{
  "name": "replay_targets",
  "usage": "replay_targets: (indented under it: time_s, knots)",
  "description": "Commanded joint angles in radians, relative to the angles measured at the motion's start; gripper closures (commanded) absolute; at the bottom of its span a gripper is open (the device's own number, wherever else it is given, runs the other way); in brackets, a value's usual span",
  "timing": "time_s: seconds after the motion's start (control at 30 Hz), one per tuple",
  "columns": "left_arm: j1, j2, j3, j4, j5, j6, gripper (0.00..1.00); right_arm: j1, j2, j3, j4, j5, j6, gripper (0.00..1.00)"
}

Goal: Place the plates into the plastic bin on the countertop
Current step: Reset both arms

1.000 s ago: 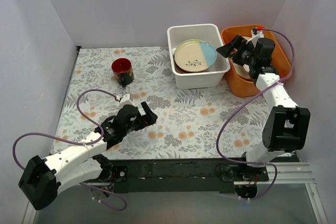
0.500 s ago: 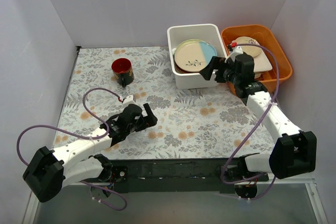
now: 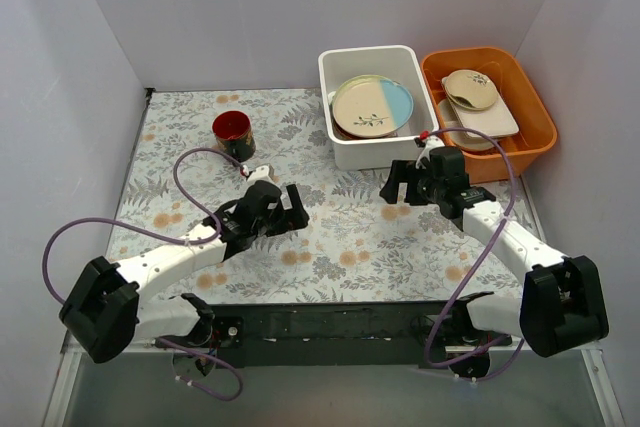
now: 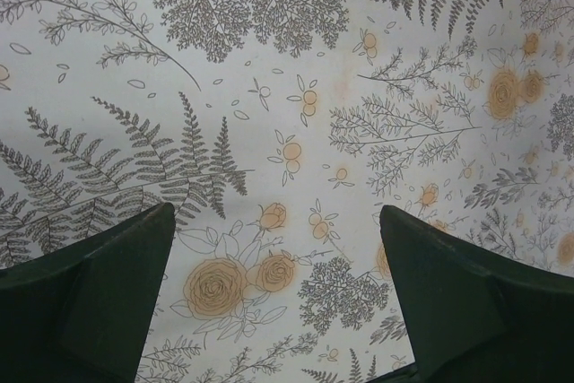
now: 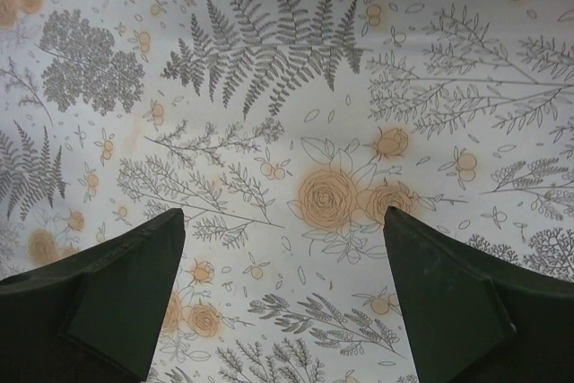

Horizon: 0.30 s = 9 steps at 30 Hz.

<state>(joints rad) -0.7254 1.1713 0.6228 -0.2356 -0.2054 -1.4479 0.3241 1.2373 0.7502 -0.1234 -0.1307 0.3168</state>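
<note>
Left fingers (image 4: 90,302) and right fingers (image 5: 457,302) both spread wide, holding nothing, hovering over patterned counter (image 3: 350,237).
Cream-and-blue plate (image 3: 372,107) lies flat in plastic bin (image 3: 382,153), just ahead of right fingers; edges under it suggest more plates, count unclear. No plate shows outside the bin and orange tub, so task looks about done and the step in hand is likely pulling clear. To do it well: stay spread and off the counter, right fingers away from bin's near wall. Leave dishes in orange tub (image 3: 470,50), ahead and right of right fingers, alone. Stop left fingers short of red cup (image 3: 232,133) ahead of them.
</note>
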Motion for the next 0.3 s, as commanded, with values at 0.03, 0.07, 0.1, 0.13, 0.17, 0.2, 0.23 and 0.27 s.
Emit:
replay_targets:
  time_s: [0.03, 0.07, 0.1, 0.13, 0.17, 0.2, 0.23, 0.27]
  knots:
    - [0.062, 0.037, 0.080, -0.004, 0.058, 0.084, 0.02, 0.007, -0.047, -0.067, 0.037, 0.003, -0.018, 0.02]
    - [0.075, 0.039, 0.081, 0.002, 0.076, 0.093, 0.02, 0.007, -0.048, -0.074, 0.041, 0.005, -0.018, 0.02]
    - [0.087, 0.041, 0.083, 0.013, 0.096, 0.101, 0.02, 0.007, -0.050, -0.080, 0.041, 0.009, -0.021, 0.02]
    - [0.118, 0.041, 0.084, 0.021, 0.121, 0.107, 0.02, 0.007, -0.053, -0.086, 0.047, 0.013, -0.021, 0.02]
    - [0.138, 0.037, 0.078, 0.042, 0.191, 0.113, 0.02, 0.007, -0.058, -0.098, 0.051, 0.016, -0.021, 0.02]
    - [0.161, 0.034, 0.072, 0.061, 0.234, 0.121, 0.02, 0.007, -0.064, -0.103, 0.054, 0.026, -0.016, 0.02]
    - [0.209, 0.024, 0.066, 0.085, 0.268, 0.123, 0.02, 0.007, -0.068, -0.106, 0.068, 0.043, -0.015, 0.02]
    - [0.228, 0.013, 0.043, 0.102, 0.296, 0.124, 0.02, 0.007, -0.071, -0.110, 0.068, 0.066, -0.012, 0.02]
